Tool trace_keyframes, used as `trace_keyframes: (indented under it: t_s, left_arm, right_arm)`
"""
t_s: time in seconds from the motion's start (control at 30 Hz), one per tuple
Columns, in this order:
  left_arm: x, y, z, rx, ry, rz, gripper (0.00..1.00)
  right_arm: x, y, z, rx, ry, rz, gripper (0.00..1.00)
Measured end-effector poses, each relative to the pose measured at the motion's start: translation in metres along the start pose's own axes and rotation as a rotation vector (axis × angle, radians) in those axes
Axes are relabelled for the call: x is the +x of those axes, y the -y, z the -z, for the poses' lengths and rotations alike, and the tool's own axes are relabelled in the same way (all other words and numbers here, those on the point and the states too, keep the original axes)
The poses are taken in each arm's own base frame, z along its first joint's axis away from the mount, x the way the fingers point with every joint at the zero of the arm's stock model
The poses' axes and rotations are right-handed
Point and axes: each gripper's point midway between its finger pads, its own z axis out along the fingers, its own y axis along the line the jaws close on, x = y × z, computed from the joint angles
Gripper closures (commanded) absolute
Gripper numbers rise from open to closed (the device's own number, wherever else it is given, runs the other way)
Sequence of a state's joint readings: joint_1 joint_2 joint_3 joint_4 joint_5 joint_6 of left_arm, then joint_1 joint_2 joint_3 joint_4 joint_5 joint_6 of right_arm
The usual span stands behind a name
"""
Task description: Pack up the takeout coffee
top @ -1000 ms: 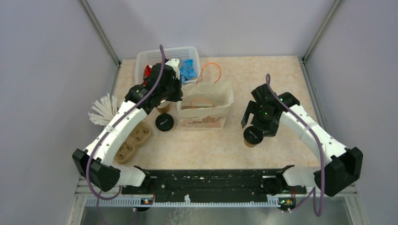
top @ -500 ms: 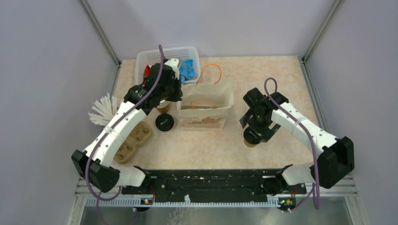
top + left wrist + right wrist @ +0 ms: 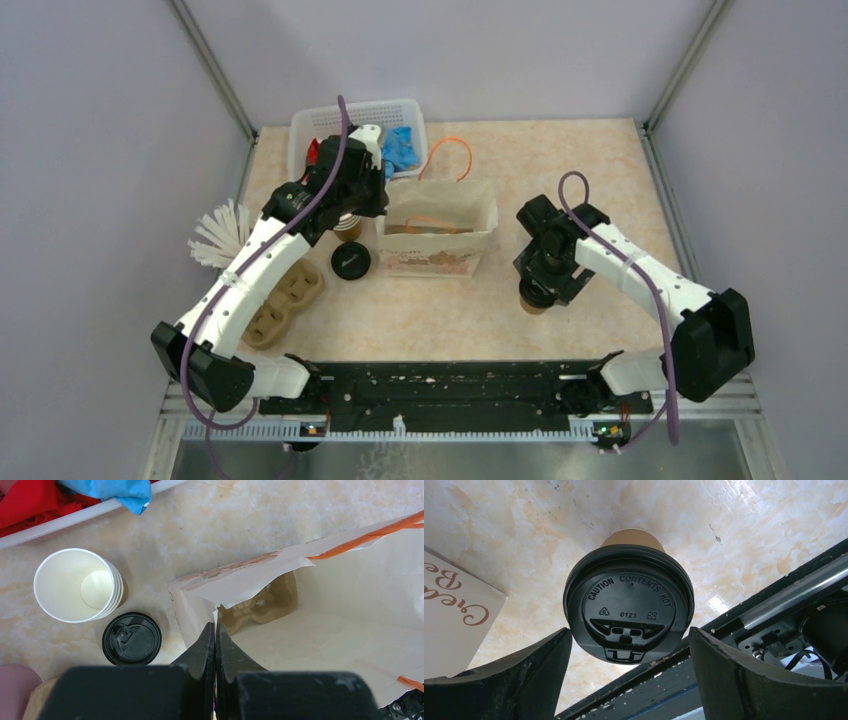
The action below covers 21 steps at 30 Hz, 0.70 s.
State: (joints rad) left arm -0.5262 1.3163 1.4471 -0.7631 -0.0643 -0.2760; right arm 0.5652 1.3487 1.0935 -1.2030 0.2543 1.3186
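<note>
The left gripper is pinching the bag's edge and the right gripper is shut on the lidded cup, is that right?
Not quite: the right gripper is open, not shut. The right wrist view shows its fingers on either side of the cup, with gaps between. The left gripper does pinch the bag's edge.

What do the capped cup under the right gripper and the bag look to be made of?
The takeout coffee: matte brown wall, likely kraft paper. Its lid: moulded black plastic, slightly glossy, with embossed lettering and a recycling mark. The bag: probably thin white paper, judging by its creased, ragged rim.
</note>
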Motion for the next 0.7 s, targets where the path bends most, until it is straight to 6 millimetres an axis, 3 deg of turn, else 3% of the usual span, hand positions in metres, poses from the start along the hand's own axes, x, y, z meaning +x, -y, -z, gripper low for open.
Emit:
trace_keyframes:
  t_s: [0.7]
  left_arm:
    - [-0.0001, -0.0005, 0.0001, 0.000, 0.000, -0.010, 0.97]
  right_arm:
    - [-0.0063, -0.0057, -0.0042, -0.022, 0.037, 0.010, 0.19]
